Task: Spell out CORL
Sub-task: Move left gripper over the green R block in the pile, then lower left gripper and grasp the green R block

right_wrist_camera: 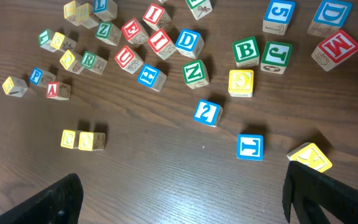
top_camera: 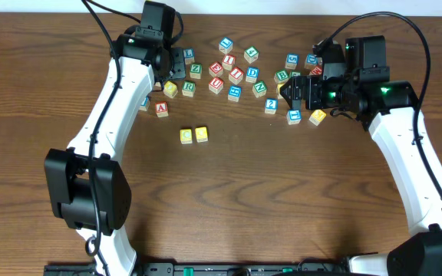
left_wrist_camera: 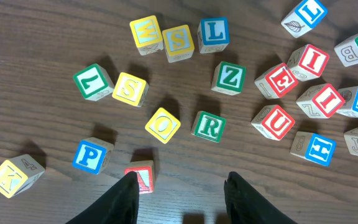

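Two yellow blocks sit side by side in the middle of the table, also in the right wrist view; their letters are too small to read. A green R block lies next to a yellow O block. A blue L block lies further back. The R also shows overhead. My left gripper is open and empty, hovering above the left part of the cluster. My right gripper is open and empty at the cluster's right side.
Several more letter blocks are scattered across the far half of the table. A red A block lies by my left finger. A blue T block and a yellow block lie near my right finger. A yellow 3 block sits behind them.
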Tool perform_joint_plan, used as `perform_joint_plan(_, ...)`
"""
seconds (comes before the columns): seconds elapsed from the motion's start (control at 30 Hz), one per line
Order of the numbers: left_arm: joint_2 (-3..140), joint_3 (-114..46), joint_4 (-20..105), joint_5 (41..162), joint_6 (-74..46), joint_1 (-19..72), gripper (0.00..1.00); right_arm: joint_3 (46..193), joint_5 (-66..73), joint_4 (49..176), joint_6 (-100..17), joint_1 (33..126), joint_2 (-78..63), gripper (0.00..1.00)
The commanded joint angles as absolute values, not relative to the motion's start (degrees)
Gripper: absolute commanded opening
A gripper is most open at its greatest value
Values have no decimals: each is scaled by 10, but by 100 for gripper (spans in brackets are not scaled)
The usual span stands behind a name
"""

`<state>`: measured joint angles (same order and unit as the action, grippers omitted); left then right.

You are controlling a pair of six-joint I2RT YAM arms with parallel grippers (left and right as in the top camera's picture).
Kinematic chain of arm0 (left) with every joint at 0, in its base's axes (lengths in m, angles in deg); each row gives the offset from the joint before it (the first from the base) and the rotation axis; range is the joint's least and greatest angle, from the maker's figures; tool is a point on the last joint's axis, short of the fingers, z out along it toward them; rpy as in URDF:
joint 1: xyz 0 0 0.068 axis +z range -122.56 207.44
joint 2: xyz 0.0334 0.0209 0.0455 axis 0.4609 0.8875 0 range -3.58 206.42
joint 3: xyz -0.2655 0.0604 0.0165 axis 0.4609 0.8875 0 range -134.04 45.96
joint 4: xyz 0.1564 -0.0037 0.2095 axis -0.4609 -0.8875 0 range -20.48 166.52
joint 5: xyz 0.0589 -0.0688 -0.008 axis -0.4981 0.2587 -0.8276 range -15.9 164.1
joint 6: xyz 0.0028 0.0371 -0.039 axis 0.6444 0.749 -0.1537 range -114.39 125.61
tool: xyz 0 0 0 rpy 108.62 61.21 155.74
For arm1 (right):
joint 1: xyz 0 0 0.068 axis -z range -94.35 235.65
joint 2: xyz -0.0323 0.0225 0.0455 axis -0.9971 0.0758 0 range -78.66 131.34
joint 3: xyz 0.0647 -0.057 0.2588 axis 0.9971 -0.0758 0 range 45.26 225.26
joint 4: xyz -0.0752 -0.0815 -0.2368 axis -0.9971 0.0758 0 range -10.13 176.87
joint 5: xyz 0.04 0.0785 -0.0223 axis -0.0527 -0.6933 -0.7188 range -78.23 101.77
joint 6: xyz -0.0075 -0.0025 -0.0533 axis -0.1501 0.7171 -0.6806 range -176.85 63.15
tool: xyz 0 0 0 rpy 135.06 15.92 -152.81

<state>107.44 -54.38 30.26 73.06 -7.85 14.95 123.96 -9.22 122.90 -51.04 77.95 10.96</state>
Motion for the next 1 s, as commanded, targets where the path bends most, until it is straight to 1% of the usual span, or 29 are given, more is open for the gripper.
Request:
perform_joint_plan(0.0,1079,-550,298,724,-71,151,44,1251,-92,1230,-513,777,114,99)
perform_joint_plan(0.57,1079,-545,290,724,-86,150,44,1251,-92,1230,-513,777,114,99)
perform_joint_plan(0.97,1080,-545,295,723,-86,128,44,1251,-92,1230,-513,777,114,99)
